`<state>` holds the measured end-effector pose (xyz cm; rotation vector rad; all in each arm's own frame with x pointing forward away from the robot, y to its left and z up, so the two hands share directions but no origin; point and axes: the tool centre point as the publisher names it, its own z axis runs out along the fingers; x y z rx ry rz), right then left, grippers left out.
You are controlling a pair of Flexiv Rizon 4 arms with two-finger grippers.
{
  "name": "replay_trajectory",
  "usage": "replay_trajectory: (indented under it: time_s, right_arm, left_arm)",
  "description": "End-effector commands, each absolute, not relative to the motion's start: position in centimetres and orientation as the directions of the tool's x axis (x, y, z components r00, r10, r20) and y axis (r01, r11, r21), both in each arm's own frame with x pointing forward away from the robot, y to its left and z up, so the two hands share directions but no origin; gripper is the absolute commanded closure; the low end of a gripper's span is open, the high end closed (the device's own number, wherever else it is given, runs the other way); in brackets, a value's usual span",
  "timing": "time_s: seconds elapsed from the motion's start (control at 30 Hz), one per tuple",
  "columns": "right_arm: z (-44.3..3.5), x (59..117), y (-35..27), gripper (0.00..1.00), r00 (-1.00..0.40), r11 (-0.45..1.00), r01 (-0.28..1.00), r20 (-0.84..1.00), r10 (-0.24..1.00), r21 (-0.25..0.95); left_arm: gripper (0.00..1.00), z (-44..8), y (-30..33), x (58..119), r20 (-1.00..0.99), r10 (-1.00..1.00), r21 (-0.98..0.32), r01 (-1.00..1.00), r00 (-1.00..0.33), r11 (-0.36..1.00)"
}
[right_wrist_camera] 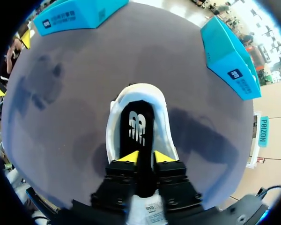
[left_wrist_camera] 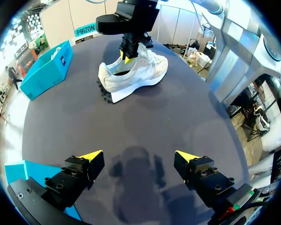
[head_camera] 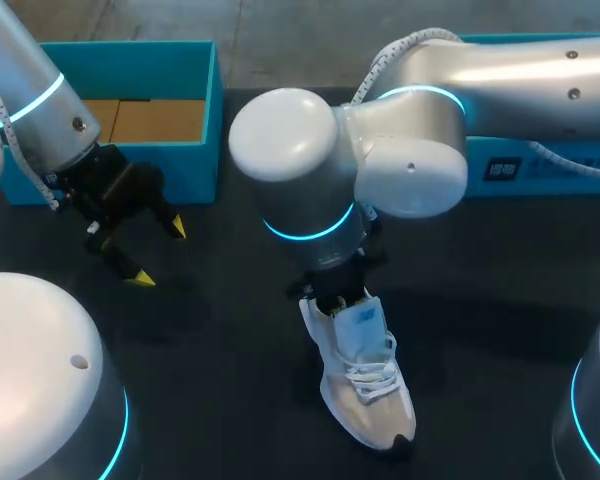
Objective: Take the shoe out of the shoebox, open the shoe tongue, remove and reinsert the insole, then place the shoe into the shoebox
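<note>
A white sneaker (head_camera: pixel 368 385) lies on the dark table near the front middle, toe toward the front edge. In the right wrist view its black insole (right_wrist_camera: pixel 138 124) lies inside the shoe (right_wrist_camera: pixel 114 117). My right gripper (right_wrist_camera: pixel 146 157) stands over the shoe's opening at the heel, fingers a narrow gap apart, with the insole's dark end showing in that gap. The arm hides most of this gripper (head_camera: pixel 330 292) from the head camera. My left gripper (head_camera: pixel 160 253) hangs open and empty at the left, in front of the teal shoebox (head_camera: pixel 195 150). From its wrist, the shoe (left_wrist_camera: pixel 136 75) lies well ahead of the gripper (left_wrist_camera: pixel 139 154).
The open shoebox stands at the back left with its brown cardboard floor (head_camera: pixel 145 120) showing. A second open teal box stands at the back right, partly behind my right arm. Bare dark table (head_camera: pixel 220 350) lies between the two grippers.
</note>
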<state>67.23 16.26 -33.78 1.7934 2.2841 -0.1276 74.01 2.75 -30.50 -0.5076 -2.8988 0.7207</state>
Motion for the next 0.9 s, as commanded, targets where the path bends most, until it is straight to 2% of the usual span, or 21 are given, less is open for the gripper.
replay_trajectory:
  time_s: [0.03, 0.13, 0.6, 0.7, 0.77, 0.9]
  right_arm:
    - [-34.3, 67.3, 16.2, 0.11, -0.221, 0.243, 0.967, -0.227, 0.948, 0.074]
    - [-34.7, 67.6, 16.1, 0.08, -0.224, 0.245, 0.967, -0.213, 0.951, 0.074]
    - [-35.5, 67.0, 15.3, 0.14, -0.205, 0.218, 0.975, -0.193, 0.959, 0.044]
    - [-35.2, 66.6, 15.5, 0.08, -0.211, 0.222, 0.974, -0.196, 0.958, 0.036]
    - [-35.1, 66.1, 15.6, 0.0, -0.216, 0.226, 0.974, -0.197, 0.956, 0.031]
    - [-34.9, 65.4, 15.5, 0.0, -0.219, 0.227, 0.974, -0.196, 0.956, 0.018]
  left_arm:
    - [0.0, -30.4, 2.8, 73.9, 0.027, 0.346, -0.47, 0.294, -0.938, 0.832]
    - [0.0, -30.4, 2.8, 73.9, 0.027, 0.346, -0.47, 0.294, -0.938, 0.832]
    - [0.0, -30.4, 2.8, 73.9, 0.027, 0.346, -0.47, 0.294, -0.938, 0.832]
    - [0.0, -30.4, 2.8, 73.9, 0.027, 0.346, -0.47, 0.294, -0.938, 0.832]
    - [0.0, -30.4, 2.8, 73.9, 0.027, 0.346, -0.47, 0.294, -0.938, 0.832]
    - [0.0, -30.4, 2.8, 73.9, 0.027, 0.346, -0.47, 0.294, -0.938, 0.832]
